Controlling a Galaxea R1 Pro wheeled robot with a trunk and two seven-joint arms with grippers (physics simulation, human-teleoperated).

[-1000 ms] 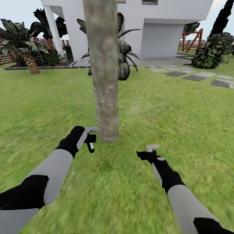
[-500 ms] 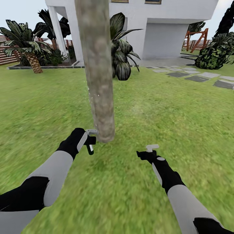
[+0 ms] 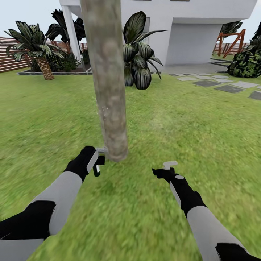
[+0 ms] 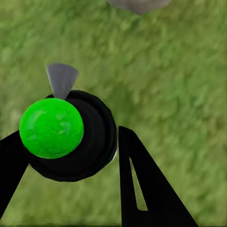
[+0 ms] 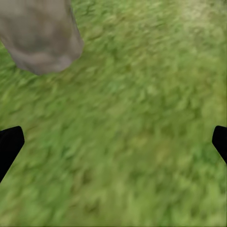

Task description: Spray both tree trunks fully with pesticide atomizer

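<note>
The view swings around the trunk point(image 3: 108, 90) while the left gripper point(image 3: 97, 159) keeps the atomizer point(image 3: 98, 164) clamped beside its base; spraying likely continues. Right gripper point(image 3: 167, 167) jaws are wide, empty.

Evenly bright, flat daylight; no cast shadows or glare; lawn point(image 3: 188, 119) smeared with blur, worst in wrist views.
</note>
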